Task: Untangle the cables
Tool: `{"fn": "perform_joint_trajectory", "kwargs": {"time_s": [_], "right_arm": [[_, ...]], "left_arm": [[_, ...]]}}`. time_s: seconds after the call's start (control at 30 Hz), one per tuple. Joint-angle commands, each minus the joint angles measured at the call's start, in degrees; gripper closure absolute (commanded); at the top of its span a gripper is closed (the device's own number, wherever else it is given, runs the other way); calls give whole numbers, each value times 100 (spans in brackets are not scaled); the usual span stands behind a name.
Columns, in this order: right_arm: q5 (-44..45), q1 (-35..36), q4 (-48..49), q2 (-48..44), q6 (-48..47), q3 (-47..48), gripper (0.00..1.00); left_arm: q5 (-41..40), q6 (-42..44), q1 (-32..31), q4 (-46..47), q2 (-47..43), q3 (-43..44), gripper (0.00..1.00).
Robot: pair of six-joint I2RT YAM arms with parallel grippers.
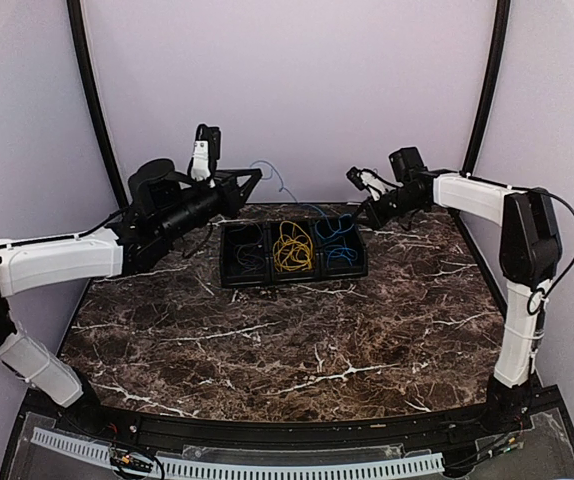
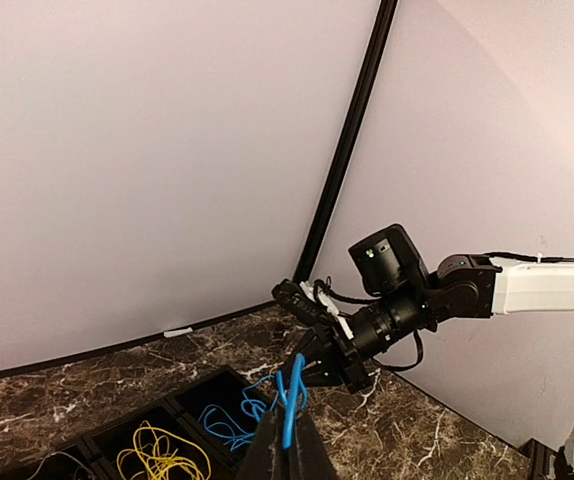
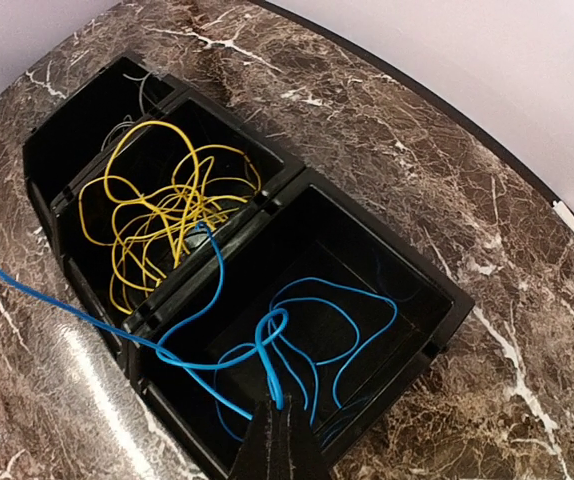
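Observation:
A black three-compartment tray (image 1: 235, 278) sits at the back middle of the table. Yellow cables (image 1: 291, 246) fill its middle compartment and blue cables (image 1: 339, 240) lie in its right one. My left gripper (image 1: 256, 173) is raised above the tray's left end, shut on a blue cable (image 2: 289, 398) that runs down into the tray. In the right wrist view my right gripper (image 3: 285, 408) is shut on a knotted loop of blue cable (image 3: 275, 350) over the right compartment. One blue strand (image 3: 57, 300) crosses the divider beside the yellow cables (image 3: 162, 205) and leaves the frame.
The tray's left compartment holds a thin pale wire (image 1: 248, 250). The marble table (image 1: 287, 340) ends at the pale walls and black frame posts (image 1: 95, 110). My right gripper's body (image 2: 387, 320) hangs well away from my left fingers.

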Motion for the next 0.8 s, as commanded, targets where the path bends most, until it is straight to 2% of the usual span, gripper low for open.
{"fn": "perform_joint_trajectory", "kwargs": {"time_s": [0.0,0.2,0.33,0.47,0.67,0.77], "right_arm": [[32,-19,191,446,302,564,100],[86,-10,-47,1031,368,1049,100],[-36,-9,-76,1034,435,998,99],[-184,-8,-407,978,436,1095,77],[78,-109,-516,174,290,535,64],[96,-217,-541,-214,215,206,62]], "left_arm": [[289,-322,23,322,815,626,100],[448,-396,30,290,2497,2031,100],[378,-467,23,222,3216,2861,100],[321,-561,23,119,3759,3356,100],[389,-804,19,165,4403,3764,100],[520,-1027,4,228,4760,3942,100]]}}
